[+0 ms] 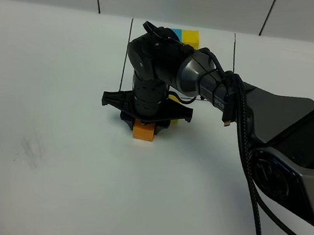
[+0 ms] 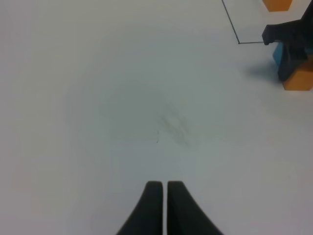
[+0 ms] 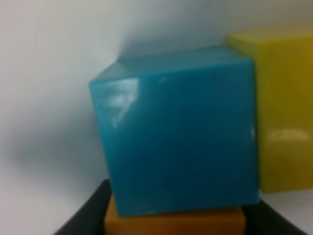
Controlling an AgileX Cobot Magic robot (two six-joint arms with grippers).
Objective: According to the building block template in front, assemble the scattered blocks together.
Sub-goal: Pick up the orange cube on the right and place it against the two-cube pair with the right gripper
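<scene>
Tabletop (image 1: 45,195) white, faintly scuffed at left, under a panelled wall. Left gripper (image 2: 161,188) we see clenched, empty. Right gripper (image 1: 144,126) grasps the orange cube (image 1: 144,131); only its wrist view shows blue cube (image 3: 176,132) touching yellow cube (image 3: 283,112). Template (image 1: 188,37) sits behind.

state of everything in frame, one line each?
left gripper: shut, empty, over bare table
right gripper: closed on the orange cube
orange cube: gripped, beside the blue cube
blue cube: on table, next to yellow cube
yellow cube: on table, free
</scene>
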